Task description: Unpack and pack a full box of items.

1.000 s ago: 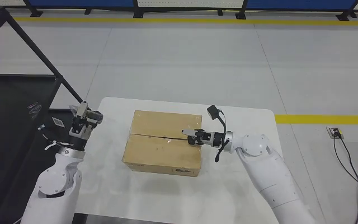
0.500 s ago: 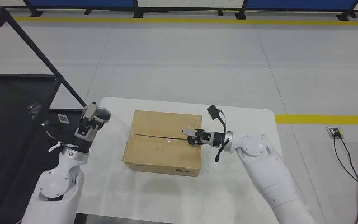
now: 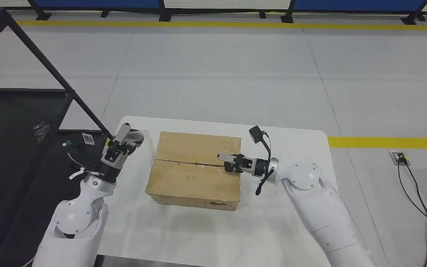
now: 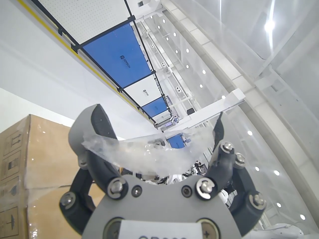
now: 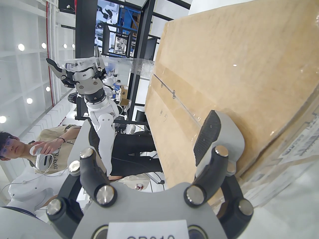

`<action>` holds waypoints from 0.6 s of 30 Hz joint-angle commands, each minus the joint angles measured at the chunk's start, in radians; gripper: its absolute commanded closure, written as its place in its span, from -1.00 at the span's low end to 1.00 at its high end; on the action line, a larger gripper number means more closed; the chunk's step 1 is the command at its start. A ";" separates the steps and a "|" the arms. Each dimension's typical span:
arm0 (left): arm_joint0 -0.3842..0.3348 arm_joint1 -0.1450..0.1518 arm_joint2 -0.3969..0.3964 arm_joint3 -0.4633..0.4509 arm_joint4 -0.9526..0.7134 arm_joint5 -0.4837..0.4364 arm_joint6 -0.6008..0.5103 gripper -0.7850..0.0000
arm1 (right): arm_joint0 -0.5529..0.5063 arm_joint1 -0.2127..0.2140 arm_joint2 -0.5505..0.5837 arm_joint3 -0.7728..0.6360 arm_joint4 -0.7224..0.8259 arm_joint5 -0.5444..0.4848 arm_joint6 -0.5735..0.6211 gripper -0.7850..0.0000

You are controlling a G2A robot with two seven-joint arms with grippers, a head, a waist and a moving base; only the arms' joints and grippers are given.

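"Cardboard box [image 3: 193, 170], brown, flaps shut, lying midway on a white table [image 3: 280, 220]," says the describer. "A clear tape strip [image 5: 119, 63] runs from the box's left end up to the left gripper [image 4: 159, 125]."

"Is that gripper clamped on it?" asks the listener.

"No. Its fingers are spread wide. The tape is stuck across both tips and sags between them. The right gripper [image 5: 152, 130] is also spread, at the box's right end, with one finger over the top edge near the centre seam [image 3: 187, 161]."

"So what would make the peel go well?"

"My judgement: the strip hangs by stickiness alone, so a sharp tug could pull it off the fingers. Closing on it first, then drawing it low and in line with the seam, should lift it cleanly. The right gripper would do best pressing down on the top, so the box neither slides nor tips. I cannot tell whether tape covers the seam; any left there would hold the flaps."
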 commanded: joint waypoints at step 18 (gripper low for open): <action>-0.047 -0.012 0.092 0.036 0.033 0.013 -0.058 -1.00 | -0.120 0.042 0.092 -0.167 -0.016 -0.045 -0.070 -1.00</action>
